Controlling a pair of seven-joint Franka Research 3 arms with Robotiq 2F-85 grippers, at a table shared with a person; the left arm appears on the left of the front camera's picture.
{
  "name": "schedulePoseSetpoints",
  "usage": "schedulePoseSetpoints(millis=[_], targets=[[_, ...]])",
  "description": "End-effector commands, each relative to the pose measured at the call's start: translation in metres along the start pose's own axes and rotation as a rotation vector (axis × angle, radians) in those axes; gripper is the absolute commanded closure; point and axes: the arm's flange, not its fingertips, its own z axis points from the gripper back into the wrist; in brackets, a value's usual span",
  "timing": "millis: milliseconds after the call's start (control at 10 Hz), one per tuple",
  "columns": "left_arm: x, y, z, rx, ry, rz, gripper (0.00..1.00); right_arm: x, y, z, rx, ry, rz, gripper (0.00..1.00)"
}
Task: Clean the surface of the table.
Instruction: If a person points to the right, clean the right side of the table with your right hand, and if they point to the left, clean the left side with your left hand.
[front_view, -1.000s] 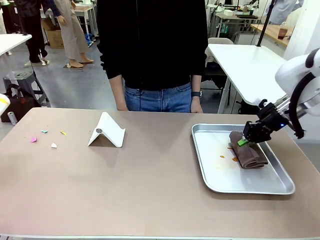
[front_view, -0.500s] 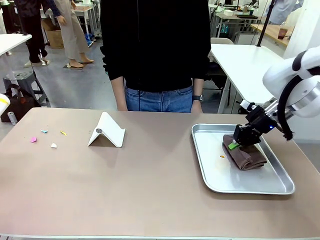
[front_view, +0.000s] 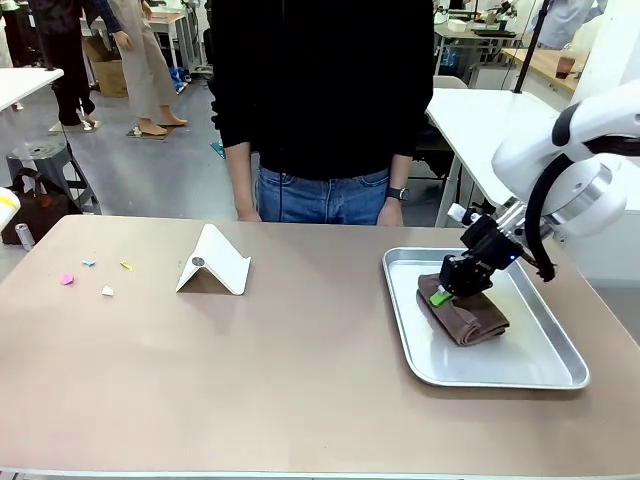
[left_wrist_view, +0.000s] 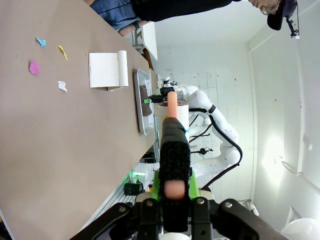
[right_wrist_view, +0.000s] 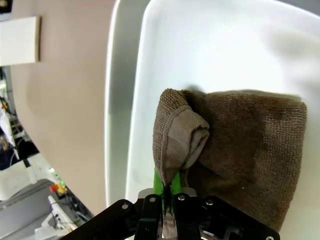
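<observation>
I read the right claw (front_view: 440, 297) as pinching a raised fold of the brown cloth (front_view: 472, 322), inside the tray (front_view: 560, 378) at the desk's (front_view: 300, 390) right edge. Compared with one second ago, claw and cloth have shifted from the tray's right half toward its left rim. The tray floor, spotted orange then, now reads clean. The left claw (left_wrist_view: 171, 125) has its fingers closed on an object. The paper scraps (front_view: 90, 275) near the desk's left edge and the white stand (front_view: 215, 262) are unmoved.

I see the tabletop (front_view: 300, 390) bare across its middle and near edge (wide passage); a white stand (front_view: 213, 262) and the metal tray (front_view: 530, 352) obstruct farther back.
</observation>
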Motion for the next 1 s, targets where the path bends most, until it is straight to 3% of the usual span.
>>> schedulePoseSetpoints(millis=[0, 300, 900], targets=[[-0.003, -0.004, 0.001, 0.003, 0.004, -0.006, 1.0, 0.006, 0.013, -0.007, 0.02, -0.01, 0.026, 0.94], [-0.003, -0.004, 0.001, 0.003, 0.004, -0.006, 1.0, 0.001, 0.021, -0.012, -0.027, -0.001, 0.065, 0.94], [-0.003, -0.004, 0.001, 0.003, 0.004, -0.006, 1.0, -0.004, 0.009, -0.005, -0.291, 0.023, 0.07, 0.94]])
